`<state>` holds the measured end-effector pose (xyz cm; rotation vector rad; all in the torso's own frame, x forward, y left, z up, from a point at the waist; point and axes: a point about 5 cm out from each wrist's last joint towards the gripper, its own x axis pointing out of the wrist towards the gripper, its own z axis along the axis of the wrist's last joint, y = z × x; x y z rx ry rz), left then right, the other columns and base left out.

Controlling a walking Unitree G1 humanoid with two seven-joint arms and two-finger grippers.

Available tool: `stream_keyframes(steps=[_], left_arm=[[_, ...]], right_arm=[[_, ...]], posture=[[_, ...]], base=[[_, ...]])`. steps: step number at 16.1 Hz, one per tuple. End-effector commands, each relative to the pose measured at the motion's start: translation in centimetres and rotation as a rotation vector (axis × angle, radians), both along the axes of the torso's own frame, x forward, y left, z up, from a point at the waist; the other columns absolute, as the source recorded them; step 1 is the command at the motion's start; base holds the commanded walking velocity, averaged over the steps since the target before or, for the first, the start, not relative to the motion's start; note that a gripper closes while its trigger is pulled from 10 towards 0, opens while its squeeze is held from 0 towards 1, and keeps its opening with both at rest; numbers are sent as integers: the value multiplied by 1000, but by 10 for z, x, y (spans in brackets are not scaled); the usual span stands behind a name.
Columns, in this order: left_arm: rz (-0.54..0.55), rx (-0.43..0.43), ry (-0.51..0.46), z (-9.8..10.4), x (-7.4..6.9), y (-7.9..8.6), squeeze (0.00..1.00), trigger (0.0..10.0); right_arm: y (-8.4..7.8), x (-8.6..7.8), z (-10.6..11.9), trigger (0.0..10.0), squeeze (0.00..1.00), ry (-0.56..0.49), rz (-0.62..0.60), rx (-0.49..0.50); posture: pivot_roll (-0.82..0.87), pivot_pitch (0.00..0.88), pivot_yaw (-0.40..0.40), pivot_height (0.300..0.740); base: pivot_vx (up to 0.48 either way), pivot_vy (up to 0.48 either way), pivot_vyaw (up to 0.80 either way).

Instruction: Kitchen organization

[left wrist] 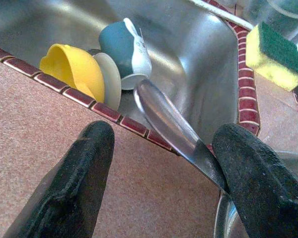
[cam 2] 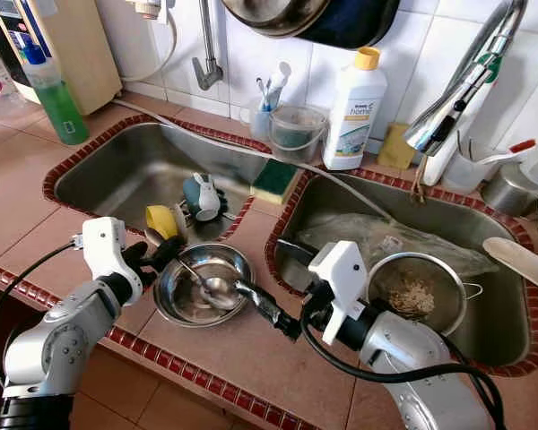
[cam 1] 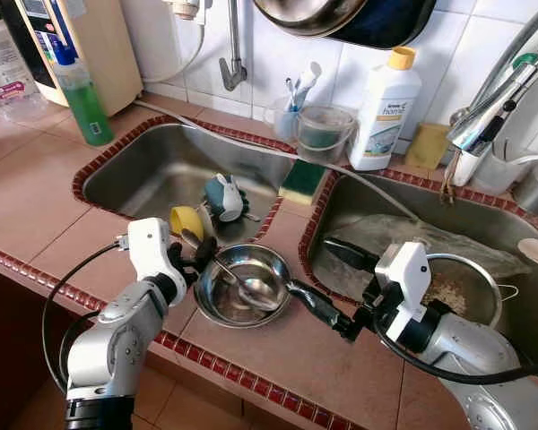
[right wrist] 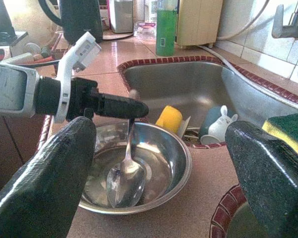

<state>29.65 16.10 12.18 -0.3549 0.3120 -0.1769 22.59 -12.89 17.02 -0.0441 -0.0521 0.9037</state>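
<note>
A steel bowl (cam 1: pixel 217 305) stands on the tiled counter strip between the two sinks. In it lies a metal spoon (cam 1: pixel 255 291), handle pointing toward the left sink. My left gripper (cam 1: pixel 200 251) is at the bowl's left rim, open, its fingers either side of the spoon handle (left wrist: pixel 174 129). The handle rests against one fingertip (left wrist: pixel 253 173). My right gripper (cam 1: pixel 309 265) is open just right of the bowl, one finger near the rim and the other over the right sink's edge. In the right wrist view the bowl (right wrist: pixel 169 163) sits between that gripper's fingers.
The left sink (cam 1: pixel 143 170) holds a yellow cup (cam 1: pixel 186 219) and a teal mug (cam 1: pixel 222 197). A sponge (cam 1: pixel 302 181) lies on the divider. The right sink has a strainer (cam 1: pixel 453 291) with scraps and a plastic bag. A white bottle (cam 1: pixel 384 107), green bottle (cam 1: pixel 81 90) and faucet (cam 1: pixel 493 107) stand behind.
</note>
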Motion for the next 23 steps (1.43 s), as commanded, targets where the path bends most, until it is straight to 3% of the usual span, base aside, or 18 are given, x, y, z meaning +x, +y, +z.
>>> stream_keyframes(steps=[1, 7, 18, 19, 20, 21, 23], left_arm=[[17, -10, -5, 5, 2, 5, 0, 10000], [48, -152, -18, 14, 5, 13, 0, 10000], [-56, -262, 0, 14, 5, -11, 0, 10000], [-64, -275, -13, 15, 5, -12, 0, 5882], [-65, -283, -14, 16, 5, -13, 0, 3725], [-68, -290, -30, 18, 5, -12, 0, 0], [-71, -288, -28, 19, 5, -12, 0, 0]], right_arm=[[1, -1, 5, 10000, 0, -14, 16, -5], [2, 2, 4, 10000, 0, -15, 20, -15], [4, 0, 4, 10000, 0, -12, 34, -25], [4, 0, 4, 10000, 0, -13, 32, -26], [3, 0, 4, 10000, 0, -15, 31, -27], [4, 0, 4, 10000, 0, -16, 30, -27], [4, 0, 4, 10000, 0, -16, 31, -27]], posture=[[-192, 88, 6, 740], [-187, 90, 4, 740], [-199, 84, 18, 740], [-201, 83, 20, 740], [-201, 83, 20, 740], [-201, 78, 24, 740], [-202, 76, 25, 740]], base=[[0, 0, 0], [0, 0, 0], [0, 0, 0], [0, 0, 0], [0, 0, 0], [0, 0, 0], [0, 0, 0]])
